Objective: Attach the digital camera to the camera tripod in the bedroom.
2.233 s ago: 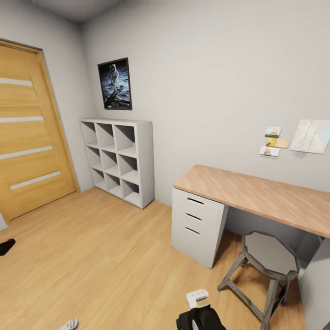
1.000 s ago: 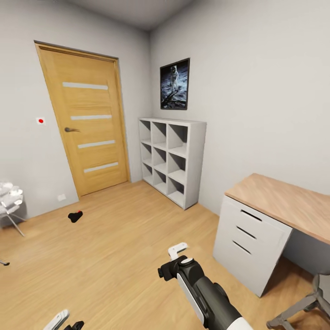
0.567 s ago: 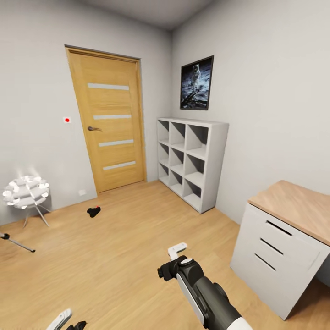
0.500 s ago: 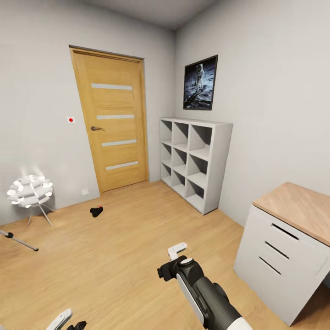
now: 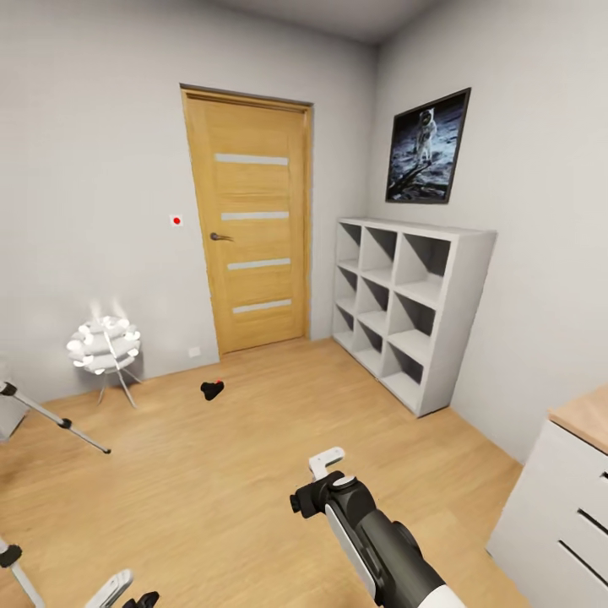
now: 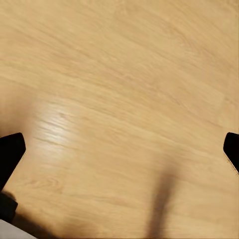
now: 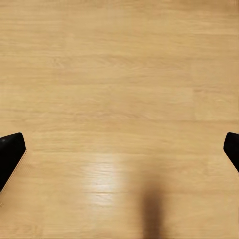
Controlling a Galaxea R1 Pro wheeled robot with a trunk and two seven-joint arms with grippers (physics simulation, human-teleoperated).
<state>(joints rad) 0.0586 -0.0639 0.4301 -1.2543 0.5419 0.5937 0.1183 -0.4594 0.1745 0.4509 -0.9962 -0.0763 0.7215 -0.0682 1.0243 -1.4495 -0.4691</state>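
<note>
The digital camera (image 5: 212,389), small and black with a red button, lies on the wooden floor in front of the door. At the left edge of the head view, two silver legs of the camera tripod (image 5: 56,420) with black joints reach into the picture; its head is out of view. My right arm (image 5: 371,532) hangs low in the middle, far from both. In the left wrist view my left gripper (image 6: 119,149) is open over bare floor. My right gripper (image 7: 119,149) is open too, with nothing between its fingers.
A wooden door (image 5: 253,228) stands closed in the far wall. A white cube shelf (image 5: 409,308) lines the right wall under a framed moon picture (image 5: 426,148). A white floor lamp (image 5: 105,344) glows at left. A white drawer unit (image 5: 566,507) is at bottom right.
The head view has swung left: door, shelf and camera have shifted right in the picture, the desk has slid out, and the lamp and tripod legs have come into view. The arms have shifted, the right one further into view.
</note>
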